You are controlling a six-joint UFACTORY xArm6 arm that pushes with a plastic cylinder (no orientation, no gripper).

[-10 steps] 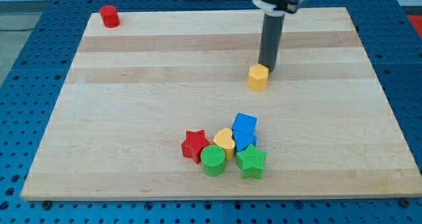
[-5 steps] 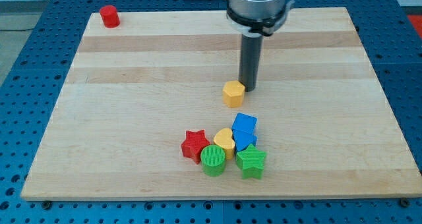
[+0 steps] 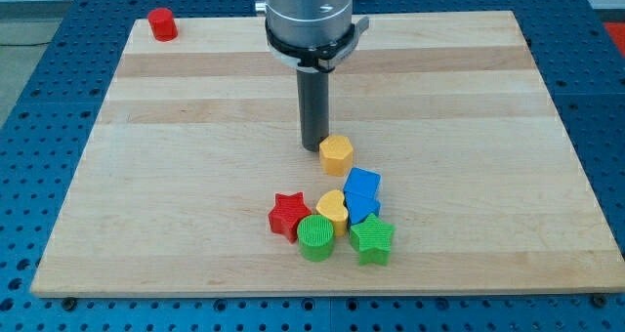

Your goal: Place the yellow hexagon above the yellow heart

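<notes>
The yellow hexagon sits on the wooden board, just above the cluster of blocks. The yellow heart lies in that cluster, directly below the hexagon with a small gap between them. My tip touches the board at the hexagon's upper left side, right against it. The rod rises from there to the arm's grey head at the view's top.
Around the heart: a red star at its left, a green cylinder below it, two blue blocks at its right, a green star at lower right. A red cylinder stands at the board's top left corner.
The hexagon has slid down and to the left, towards the cluster. My tip has gone from the hexagon's upper right to its upper left.
</notes>
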